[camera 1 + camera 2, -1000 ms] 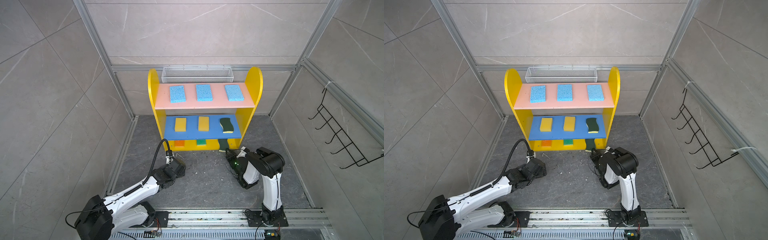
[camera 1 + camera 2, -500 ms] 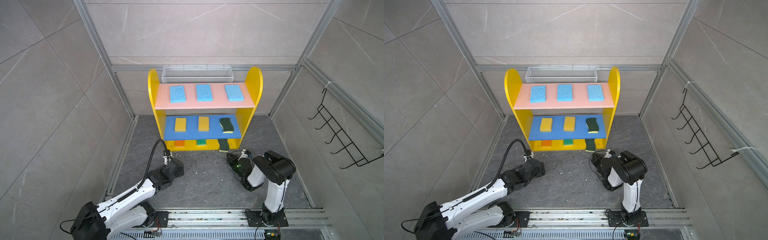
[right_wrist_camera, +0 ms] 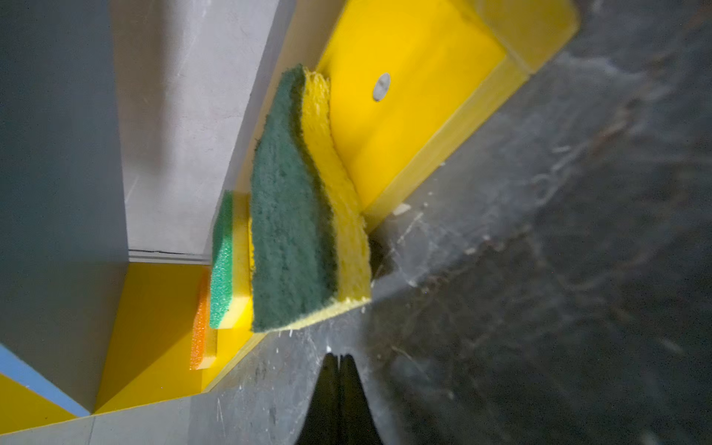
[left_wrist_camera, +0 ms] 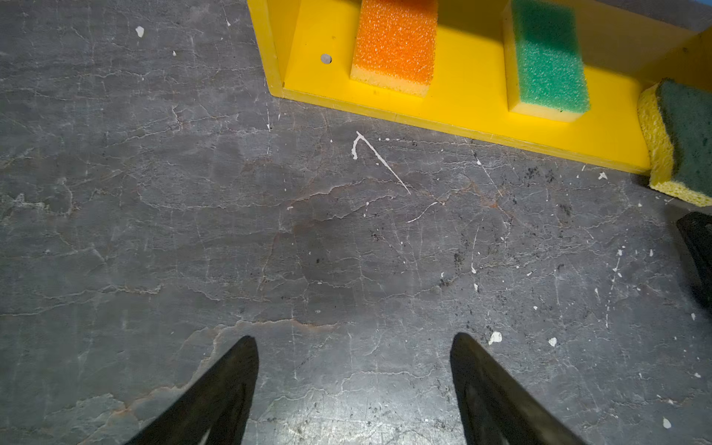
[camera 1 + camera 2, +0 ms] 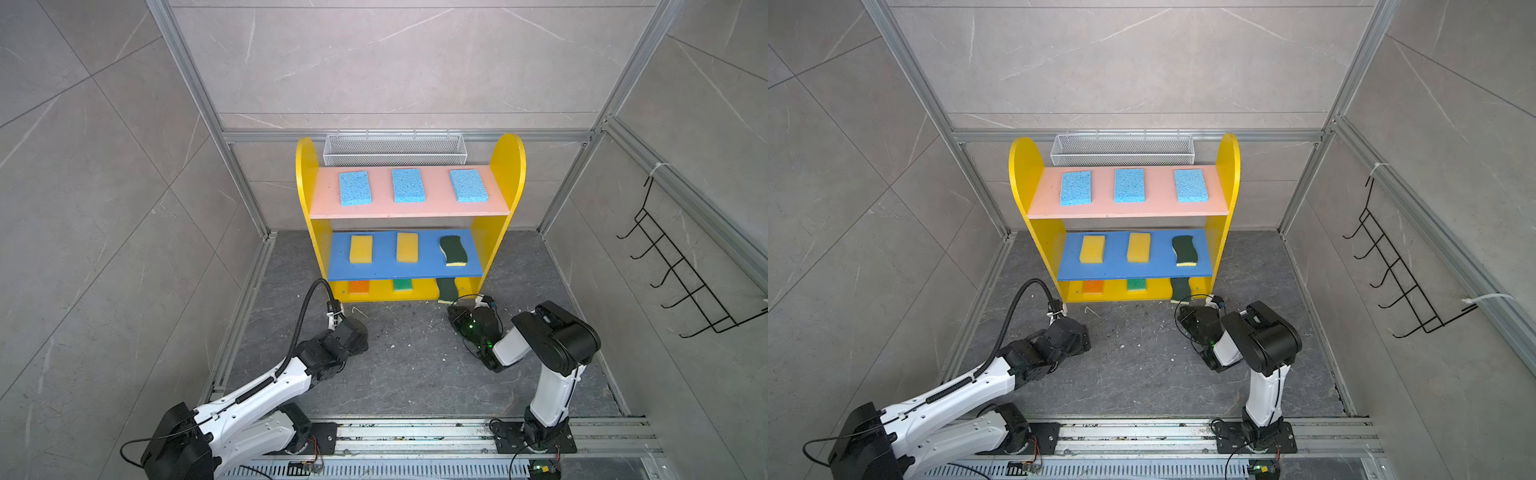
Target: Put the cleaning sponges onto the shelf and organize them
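The dark-green sponge (image 3: 293, 212) lay on the yellow bottom board of the shelf (image 5: 505, 166), overhanging its front edge; the right gripper (image 3: 339, 362) sat just before it, fingers pressed together, holding nothing; the left gripper (image 4: 353, 338) hung spread and empty above the floor (image 4: 192, 212).

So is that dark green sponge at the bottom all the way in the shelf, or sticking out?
Sticking out. The dark green sponge overhangs the front edge of the yellow bottom board, its near end past the board.
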